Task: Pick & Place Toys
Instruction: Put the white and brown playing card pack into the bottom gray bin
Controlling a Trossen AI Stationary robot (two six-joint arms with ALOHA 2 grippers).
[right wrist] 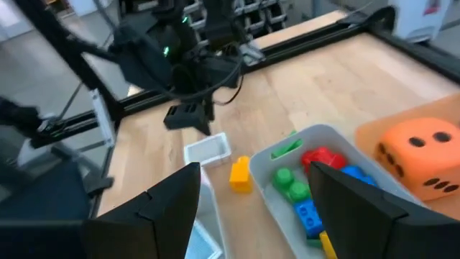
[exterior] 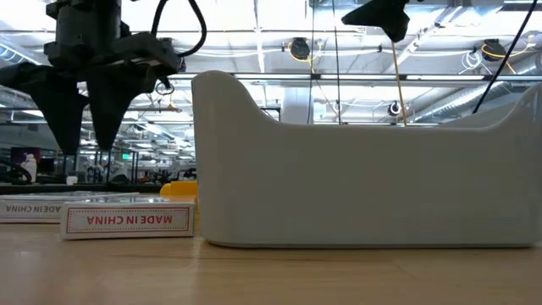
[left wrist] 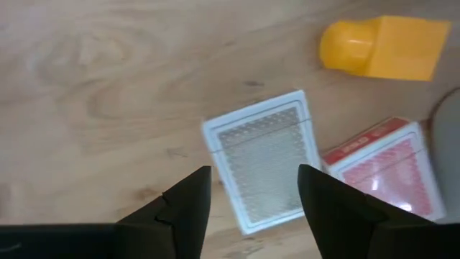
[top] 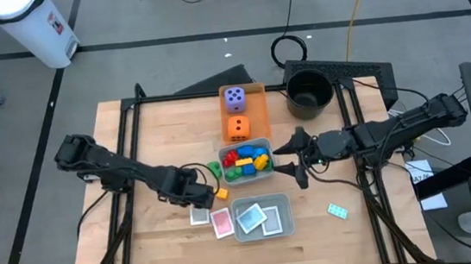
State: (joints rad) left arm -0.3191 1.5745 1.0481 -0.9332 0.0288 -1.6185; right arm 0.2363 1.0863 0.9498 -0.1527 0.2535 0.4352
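White card (left wrist: 264, 160) lies flat on the tabletop (left wrist: 108, 79) directly beneath your left gripper (left wrist: 253, 193), fingers spread, straddling its long axis. Right of the card, your right gripper (right wrist: 253, 188) waits, spread, empty, farther off.

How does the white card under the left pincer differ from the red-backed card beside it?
The white card has a pale grey patterned back; the red-backed card is red with a white border. The white card lies centred between the left pincer's open fingers; the red one sits off to the side, nearer the grey tray. Both lie flat on the table, unheld.
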